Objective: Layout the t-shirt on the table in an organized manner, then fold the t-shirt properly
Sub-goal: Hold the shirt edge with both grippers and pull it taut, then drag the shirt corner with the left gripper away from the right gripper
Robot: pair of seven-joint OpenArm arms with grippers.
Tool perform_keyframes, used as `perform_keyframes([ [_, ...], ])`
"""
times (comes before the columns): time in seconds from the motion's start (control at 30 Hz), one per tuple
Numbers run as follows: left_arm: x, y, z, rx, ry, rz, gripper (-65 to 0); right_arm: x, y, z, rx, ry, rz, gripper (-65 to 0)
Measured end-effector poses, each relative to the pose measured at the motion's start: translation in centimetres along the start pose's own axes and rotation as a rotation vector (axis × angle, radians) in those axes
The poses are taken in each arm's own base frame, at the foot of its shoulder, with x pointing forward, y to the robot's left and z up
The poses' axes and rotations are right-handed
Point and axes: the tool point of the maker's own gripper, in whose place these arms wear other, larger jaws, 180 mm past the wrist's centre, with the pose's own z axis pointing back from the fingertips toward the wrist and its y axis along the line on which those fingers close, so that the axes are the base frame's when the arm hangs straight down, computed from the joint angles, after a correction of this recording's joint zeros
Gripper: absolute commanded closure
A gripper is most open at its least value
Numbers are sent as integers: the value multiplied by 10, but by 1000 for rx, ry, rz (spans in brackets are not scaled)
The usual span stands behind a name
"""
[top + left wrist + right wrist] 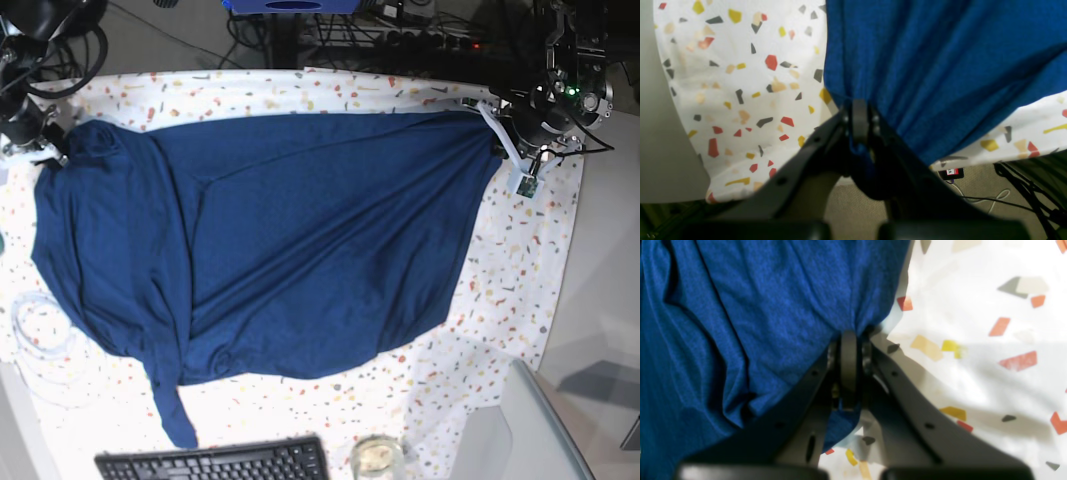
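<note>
Base view, near edge of the worktop (520, 290): a black keyboard (212, 464) lies at the front, with a small glass jar (374, 456) just to its right and a coil of pale cable (40, 335) on the cloth at that view's left. Behind these the t-shirt (300, 240) lies spread across most of the speckled white cloth, its surface creased with long diagonal folds; a narrow strip of fabric trails off its front lower corner toward the keyboard. At the far corners the two arms hold the garment by opposite ends. The left gripper (860, 120) sits at the base view's far right, jaws closed on a bunched edge of the blue fabric, pleats radiating away from the pinch; the worktop edge, floor and dark cables (1027, 186) show below it. The right gripper (849, 368) sits at the far left, jaws likewise clamped on a gathered fold of the shirt, a tuft of fabric showing beneath the jaws, speckled cloth alongside.
</note>
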Motion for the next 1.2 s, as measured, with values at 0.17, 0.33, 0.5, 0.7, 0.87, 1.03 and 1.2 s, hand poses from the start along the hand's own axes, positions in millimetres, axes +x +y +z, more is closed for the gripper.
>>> perform_keyframes([
  [0.17,0,0,0,0,0,0,0,0,0,0,0,2,0,-2],
  [0.33,0,0,0,0,0,0,0,-2,0,1,-1,9,4,-2],
  [0.5,6,4,0,9,-14,4,0,8,7,15,-21,42,75,-2],
  [0.7,29,8,-10,15,-56,45,0,41,16,36,-82,-1,80,0],
  [0.87,12,-1,-24,-7,58,104,0,36,19,36,-88,7,56,0],
  [1.03,18,-7,-24,-28,34,114,0,36,17,37,-91,7,56,0],
  [1.2,-6,-13,-20,-31,81,103,0,31,15,36,-95,17,52,0],
])
